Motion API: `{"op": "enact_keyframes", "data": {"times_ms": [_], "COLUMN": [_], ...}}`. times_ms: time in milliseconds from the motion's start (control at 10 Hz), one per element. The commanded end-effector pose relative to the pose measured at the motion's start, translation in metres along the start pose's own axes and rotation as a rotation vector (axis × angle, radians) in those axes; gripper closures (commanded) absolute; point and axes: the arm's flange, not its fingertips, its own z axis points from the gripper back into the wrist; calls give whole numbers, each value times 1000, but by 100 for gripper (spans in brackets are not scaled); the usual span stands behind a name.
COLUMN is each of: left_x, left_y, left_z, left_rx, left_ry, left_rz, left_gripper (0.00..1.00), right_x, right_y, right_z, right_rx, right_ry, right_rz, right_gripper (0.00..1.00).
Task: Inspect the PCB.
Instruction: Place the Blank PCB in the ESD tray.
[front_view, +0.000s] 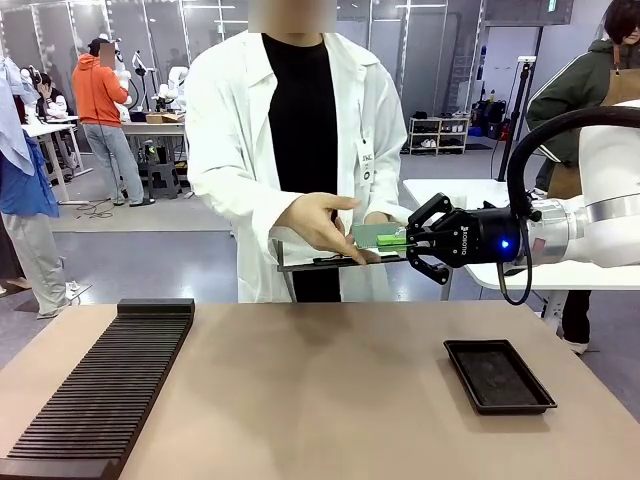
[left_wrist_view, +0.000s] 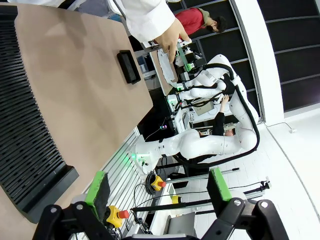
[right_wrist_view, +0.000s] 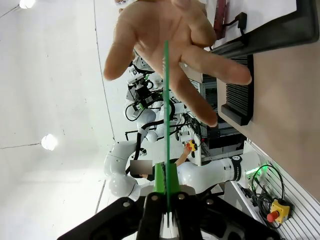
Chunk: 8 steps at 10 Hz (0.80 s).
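The PCB (front_view: 374, 235), a thin green board, sticks out flat from my right gripper (front_view: 405, 240), which is shut on its near edge above the far side of the table. A person in a white coat reaches one open hand (front_view: 322, 222) to the board's free end, over a dark clipboard (front_view: 330, 262) held just under it. In the right wrist view the PCB (right_wrist_view: 166, 100) shows edge-on as a thin green line rising from my right gripper (right_wrist_view: 166, 181) toward the spread hand (right_wrist_view: 165, 45). My left gripper (left_wrist_view: 157, 187) stands open and holds nothing, off the table's side.
A black tray (front_view: 497, 375) lies on the brown table at the right. A long black slotted rack (front_view: 100, 390) runs along the left side. The tray (left_wrist_view: 129, 66) and rack (left_wrist_view: 25, 125) also appear from the left wrist.
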Motion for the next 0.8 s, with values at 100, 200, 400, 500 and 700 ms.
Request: {"op": "enact_keyframes", "data": {"times_ms": [100,200,400,500,700], "left_x": [0,0,0,0,0], "left_y": [-2,-2,-2,-2,-2], "left_z": [1,1,1,1,1], "left_rx": [-14,-14,-14,-14,-14], "left_ry": [6,6,6,6,6], "left_rz": [1,1,1,1,1], "left_gripper": [0,0,0,0,0], "right_x": [-1,-1,-1,-1,-8], "right_y": [3,3,3,3,4], "right_z": [-2,-2,-2,-2,9], "right_rx": [-2,-2,-2,-2,-115], "right_ry": [2,2,2,2,22], "right_rz": [7,7,7,7,124], "right_gripper": [100,100,100,100,97]}}
